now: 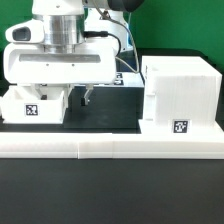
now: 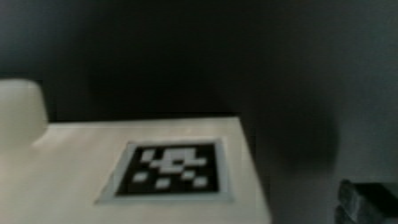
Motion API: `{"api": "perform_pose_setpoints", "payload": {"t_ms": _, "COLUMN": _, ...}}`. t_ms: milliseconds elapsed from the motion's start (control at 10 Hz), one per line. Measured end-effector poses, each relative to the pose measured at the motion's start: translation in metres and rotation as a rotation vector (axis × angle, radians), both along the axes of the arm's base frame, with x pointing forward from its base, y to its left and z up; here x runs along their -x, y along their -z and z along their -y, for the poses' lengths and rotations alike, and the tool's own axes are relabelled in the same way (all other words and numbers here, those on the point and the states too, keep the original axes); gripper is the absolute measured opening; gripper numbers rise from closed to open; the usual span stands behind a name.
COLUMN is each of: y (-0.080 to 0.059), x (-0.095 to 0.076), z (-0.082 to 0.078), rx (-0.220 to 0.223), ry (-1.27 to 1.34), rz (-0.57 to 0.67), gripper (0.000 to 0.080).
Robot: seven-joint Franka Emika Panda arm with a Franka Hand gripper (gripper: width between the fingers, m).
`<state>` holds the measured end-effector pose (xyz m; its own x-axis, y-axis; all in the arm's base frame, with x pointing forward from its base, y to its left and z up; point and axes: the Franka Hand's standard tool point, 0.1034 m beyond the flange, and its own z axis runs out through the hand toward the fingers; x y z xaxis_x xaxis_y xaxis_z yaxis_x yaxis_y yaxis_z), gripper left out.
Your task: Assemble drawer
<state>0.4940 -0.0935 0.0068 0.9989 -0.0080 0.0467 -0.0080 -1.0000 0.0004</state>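
The large white drawer shell [image 1: 180,92] stands at the exterior view's right, with a square tag low on its front. A small white tray [image 1: 33,108] with a tag sits at the exterior view's left. My gripper [image 1: 66,100] hangs low right over this tray, and its jaws look spread, with one dark finger [image 1: 88,97] showing just beside the tray. In the wrist view the tray's white tagged face [image 2: 175,168] fills the near part, with a rounded white part [image 2: 18,112] beside it. One dark fingertip [image 2: 370,200] shows off the tray's edge; the other is hidden.
A long low white rail [image 1: 110,148] runs across the front of the black table [image 1: 110,200]. Cables hang behind the arm near the shell [image 1: 125,60].
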Motion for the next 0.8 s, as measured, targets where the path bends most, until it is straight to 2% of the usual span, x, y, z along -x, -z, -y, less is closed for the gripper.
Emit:
{"api": "perform_pose_setpoints", "payload": {"t_ms": 100, "y": 0.0006, "x": -0.0007, "z": -0.0036, "rx": 0.003, "ry": -0.007, "rz": 0.008, "gripper": 0.0649}}
{"api": "perform_pose_setpoints", "payload": {"t_ms": 400, "y": 0.0009, "x": -0.0007, "z": -0.0033, "rx": 0.003, "ry": -0.007, "rz": 0.008, "gripper": 0.0252}}
{"api": "perform_pose_setpoints", "payload": {"t_ms": 500, "y": 0.0009, "x": -0.0007, "z": -0.0033, "rx": 0.003, "ry": -0.007, "rz": 0.008, "gripper": 0.0252}}
{"api": "perform_pose_setpoints", "payload": {"t_ms": 600, "y": 0.0009, "x": -0.0007, "z": -0.0033, "rx": 0.003, "ry": -0.007, "rz": 0.008, "gripper": 0.0079}}
{"api": "perform_pose_setpoints", "payload": {"t_ms": 700, "y": 0.0009, "x": -0.0008, "z": -0.0033, "rx": 0.003, "ry": -0.007, "rz": 0.008, "gripper": 0.0041}}
{"api": "perform_pose_setpoints", "payload": {"t_ms": 800, "y": 0.0009, "x": -0.0008, "z": -0.0033, "rx": 0.003, "ry": -0.007, "rz": 0.008, "gripper": 0.0041}}
